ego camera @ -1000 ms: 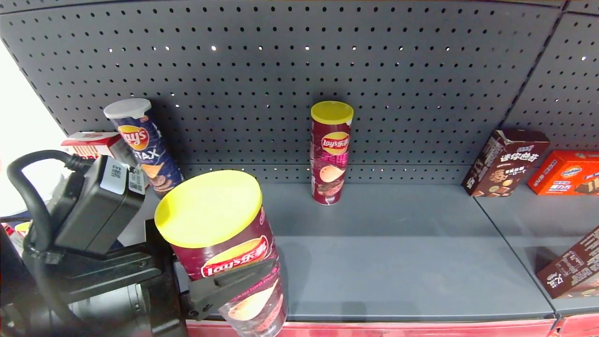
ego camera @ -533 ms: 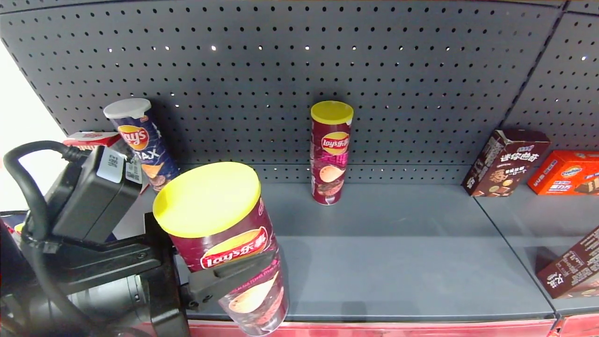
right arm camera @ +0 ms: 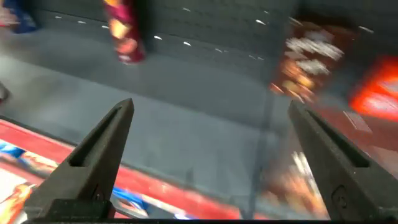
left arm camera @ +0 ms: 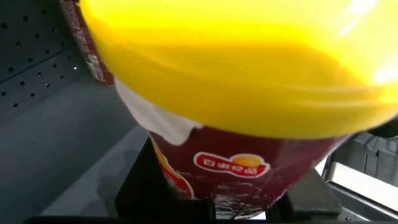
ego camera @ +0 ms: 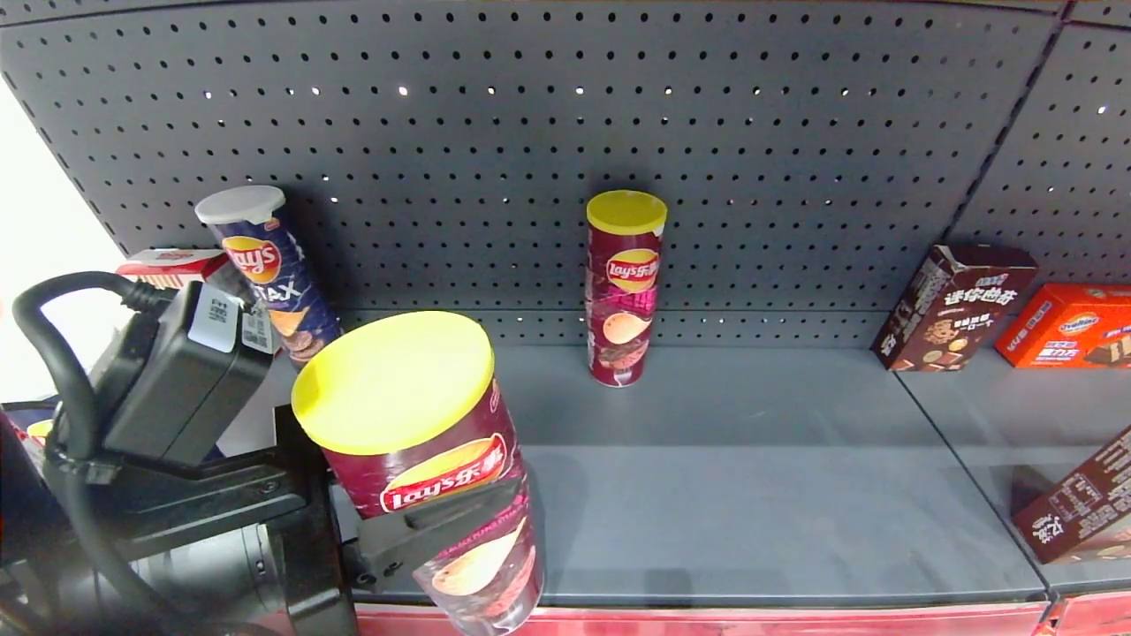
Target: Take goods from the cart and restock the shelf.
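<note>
At the front left edge of the grey metal shelf | our left end effector stays clamped on the maroon cardboard crisp tube with yellow plastic lid | tube rose slightly, then dipped; we judge placement still pending | right end effector spread apart, empty.

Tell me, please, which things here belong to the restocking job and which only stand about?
Job: yellow-lidded can in the left tool; grey shelf; matching can standing at the back.
Standing about: blue can; brown box; orange box; open right tool.
</note>
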Controlling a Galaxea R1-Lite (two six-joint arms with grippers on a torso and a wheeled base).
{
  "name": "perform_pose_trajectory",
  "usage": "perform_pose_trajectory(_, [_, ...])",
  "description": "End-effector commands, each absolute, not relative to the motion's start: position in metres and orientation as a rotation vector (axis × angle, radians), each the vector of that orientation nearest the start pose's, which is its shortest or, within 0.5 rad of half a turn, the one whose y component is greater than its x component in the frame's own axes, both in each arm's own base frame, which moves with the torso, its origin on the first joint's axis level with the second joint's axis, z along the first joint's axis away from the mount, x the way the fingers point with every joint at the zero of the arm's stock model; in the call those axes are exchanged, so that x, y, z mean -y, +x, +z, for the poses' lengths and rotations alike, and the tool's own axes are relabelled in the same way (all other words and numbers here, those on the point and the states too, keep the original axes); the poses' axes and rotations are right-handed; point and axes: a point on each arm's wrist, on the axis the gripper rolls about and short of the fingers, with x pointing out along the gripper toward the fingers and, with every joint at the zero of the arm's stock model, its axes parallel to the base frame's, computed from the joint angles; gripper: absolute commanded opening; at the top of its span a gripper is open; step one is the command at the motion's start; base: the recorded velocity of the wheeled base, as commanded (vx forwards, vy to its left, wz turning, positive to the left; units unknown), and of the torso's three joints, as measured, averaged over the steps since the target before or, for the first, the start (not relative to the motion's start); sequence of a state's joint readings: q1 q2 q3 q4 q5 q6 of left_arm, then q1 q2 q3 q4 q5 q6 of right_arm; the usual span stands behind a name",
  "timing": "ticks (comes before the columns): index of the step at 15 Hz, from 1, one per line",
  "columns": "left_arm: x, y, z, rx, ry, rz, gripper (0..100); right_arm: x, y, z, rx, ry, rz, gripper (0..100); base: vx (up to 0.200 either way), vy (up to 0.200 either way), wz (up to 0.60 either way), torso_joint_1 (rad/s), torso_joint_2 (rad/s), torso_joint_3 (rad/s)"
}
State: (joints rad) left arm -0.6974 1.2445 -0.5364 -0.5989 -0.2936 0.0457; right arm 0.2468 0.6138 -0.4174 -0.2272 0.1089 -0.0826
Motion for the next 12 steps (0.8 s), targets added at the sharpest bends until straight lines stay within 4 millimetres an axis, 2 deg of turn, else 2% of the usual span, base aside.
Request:
perform_pose_trajectory(1, [0.125, 0.139, 0.217, -0.088, 0.065, -0.991, 0, -0.042, 0.101, 0.233, -0.018, -0.084, 0.495, 100, 0.0, 0.0, 0.0, 0.0, 0.0, 0.0])
perform_pose_trajectory(3, [0.124, 0.139, 0.216, -0.094, 0.065, -0.989, 0, -0.051, 0.119, 0.239, -0.03, -0.086, 0.52, 100, 0.0, 0.0, 0.0, 0.0, 0.0, 0.0])
perform_pose_trajectory(7, [0.125, 0.14, 0.214, -0.102, 0.066, -0.988, 0, -0.075, 0.173, 0.256, 0.003, -0.08, 0.653, 100, 0.0, 0.0, 0.0, 0.0, 0.0, 0.0])
perform_pose_trajectory(9, [0.125, 0.14, 0.214, -0.104, 0.065, -0.985, 0, -0.083, 0.195, 0.259, 0.002, -0.081, 0.66, 100, 0.0, 0.0, 0.0, 0.0, 0.0, 0.0])
perform_pose_trajectory(10, [0.126, 0.142, 0.213, -0.109, 0.066, -0.982, 0, -0.092, 0.213, 0.256, 0.008, -0.082, 0.668, 100, 0.0, 0.0, 0.0, 0.0, 0.0, 0.0])
perform_pose_trajectory(12, [0.126, 0.146, 0.214, -0.108, 0.067, -0.971, 0, -0.105, 0.238, 0.247, 0.058, -0.08, 0.71, 100, 0.0, 0.0, 0.0, 0.0, 0.0, 0.0])
